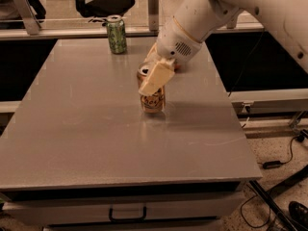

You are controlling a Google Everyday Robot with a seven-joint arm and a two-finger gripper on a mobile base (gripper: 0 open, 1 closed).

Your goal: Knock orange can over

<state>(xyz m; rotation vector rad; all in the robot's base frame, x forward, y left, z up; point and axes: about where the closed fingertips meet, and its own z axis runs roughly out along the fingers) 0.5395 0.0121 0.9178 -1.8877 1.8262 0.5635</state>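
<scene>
The gripper's jaws are closing on the can, just above frame centre: one cream finger crosses the near upper side of the orange can, the other shows partly behind the rim. That high grip suits lifting, since the can is held between the fingers. The can is upright at mid-table, well apart from the green can. The arm slants down from the upper right, wrist angled leftward.
</scene>
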